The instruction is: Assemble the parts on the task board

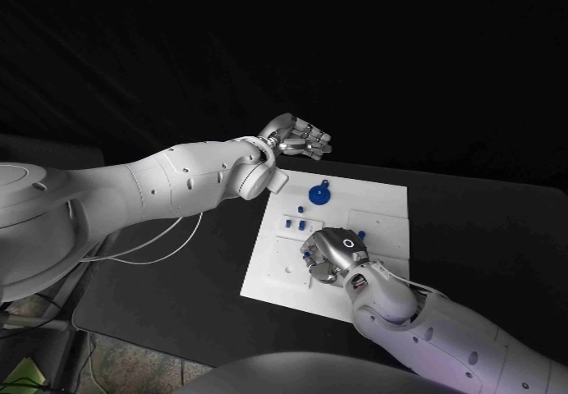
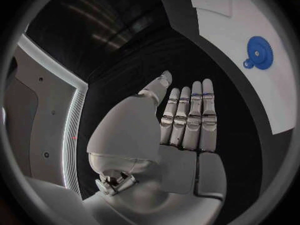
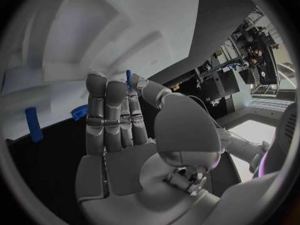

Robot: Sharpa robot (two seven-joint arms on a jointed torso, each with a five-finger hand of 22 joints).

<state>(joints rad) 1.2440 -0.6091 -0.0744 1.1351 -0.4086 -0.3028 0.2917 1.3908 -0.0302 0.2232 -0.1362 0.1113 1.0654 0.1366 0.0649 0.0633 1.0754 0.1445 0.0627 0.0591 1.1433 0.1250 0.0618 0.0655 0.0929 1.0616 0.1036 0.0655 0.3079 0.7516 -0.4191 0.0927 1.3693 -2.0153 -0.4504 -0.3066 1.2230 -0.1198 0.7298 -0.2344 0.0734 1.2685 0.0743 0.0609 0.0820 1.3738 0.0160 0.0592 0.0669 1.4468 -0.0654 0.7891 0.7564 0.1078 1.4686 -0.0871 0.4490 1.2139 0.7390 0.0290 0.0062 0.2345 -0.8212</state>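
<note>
The left hand [image 1: 299, 137] hovers just beyond the task board's [image 1: 379, 205] far edge, empty, fingers straight and side by side. The right hand [image 1: 335, 254] rests over the board's near middle, pinching a thin blue part [image 3: 128, 78]. A blue gear [image 1: 319, 194] lies on the board's far end, on the black table [image 1: 177, 287].

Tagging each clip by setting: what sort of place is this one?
Probably a robotics lab bench rather than a factory floor: a black table carries a white task board with small blue parts such as a gear, and equipment racks stand in the room behind.
</note>
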